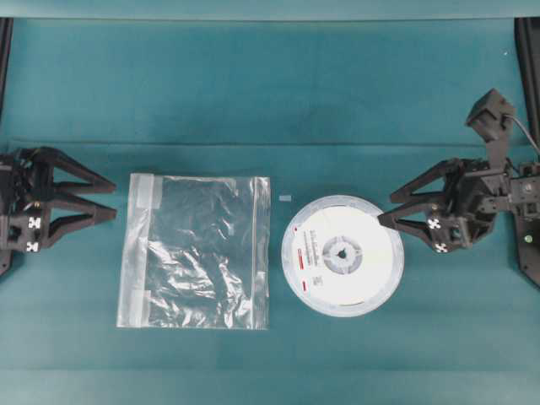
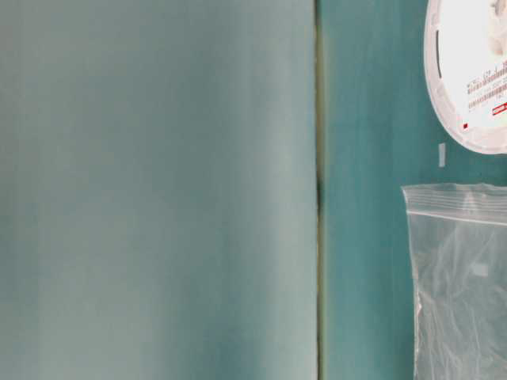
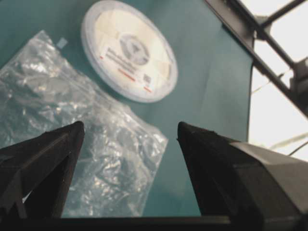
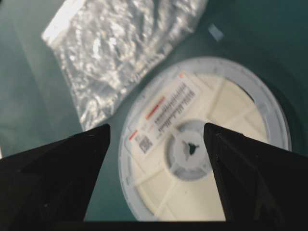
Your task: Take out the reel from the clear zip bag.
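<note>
Reel point(image 1: 342, 255) lies flat on the mat right of centre in the overhead view, already outside the clear zip bag point(image 1: 196, 251), which sits just left of it, apart. Right gripper point(image 1: 386, 211) (jaws wide, empty) is nearer, at the reel's upper-right rim; left gripper point(image 1: 111, 199), also spread and empty, sits at the far left.

Reel point(image 4: 202, 149) label print illegible

You see a glossy, crinkled clear plastic zip bag point(image 1: 196, 251), a smooth white plastic reel point(image 1: 342, 255) with paper label, and a matt teal table point(image 1: 270, 93).
</note>
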You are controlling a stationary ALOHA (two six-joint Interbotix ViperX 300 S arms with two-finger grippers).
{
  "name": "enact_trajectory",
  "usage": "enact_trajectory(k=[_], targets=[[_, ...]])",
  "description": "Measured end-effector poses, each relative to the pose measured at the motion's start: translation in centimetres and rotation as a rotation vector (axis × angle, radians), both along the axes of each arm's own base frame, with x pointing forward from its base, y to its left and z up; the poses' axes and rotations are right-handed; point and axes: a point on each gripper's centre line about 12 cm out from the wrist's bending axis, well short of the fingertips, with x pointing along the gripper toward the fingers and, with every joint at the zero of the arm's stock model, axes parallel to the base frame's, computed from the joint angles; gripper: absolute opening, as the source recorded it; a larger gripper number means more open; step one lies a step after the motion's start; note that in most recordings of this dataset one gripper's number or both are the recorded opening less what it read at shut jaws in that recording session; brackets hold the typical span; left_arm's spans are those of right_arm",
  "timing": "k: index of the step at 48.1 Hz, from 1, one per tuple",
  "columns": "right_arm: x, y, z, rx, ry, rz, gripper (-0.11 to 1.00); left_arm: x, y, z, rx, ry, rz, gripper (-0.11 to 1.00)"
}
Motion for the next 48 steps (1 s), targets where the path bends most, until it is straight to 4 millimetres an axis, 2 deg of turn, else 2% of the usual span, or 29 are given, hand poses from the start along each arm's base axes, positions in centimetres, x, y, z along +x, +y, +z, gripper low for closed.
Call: enact_trajectory(k=[18,27,48], targets=[[-1.0,0.0,2.9,-0.213,-0.114,0.101,0.93,0.2,-0.6,0.8,0.089,-0.043,-0.055,0.83],[-1.7,0.1,4.2,-0.259,-0.168,0.114,0.93,0.3,-0.8,1.3,0.146,-0.078,-0.076,0.83],[-3.0,0.0,5.5,-0.311,-0.200,0.118,0.93,0.4,-0.9,2.2,0.296,-0.107,-0.112,0.83]])
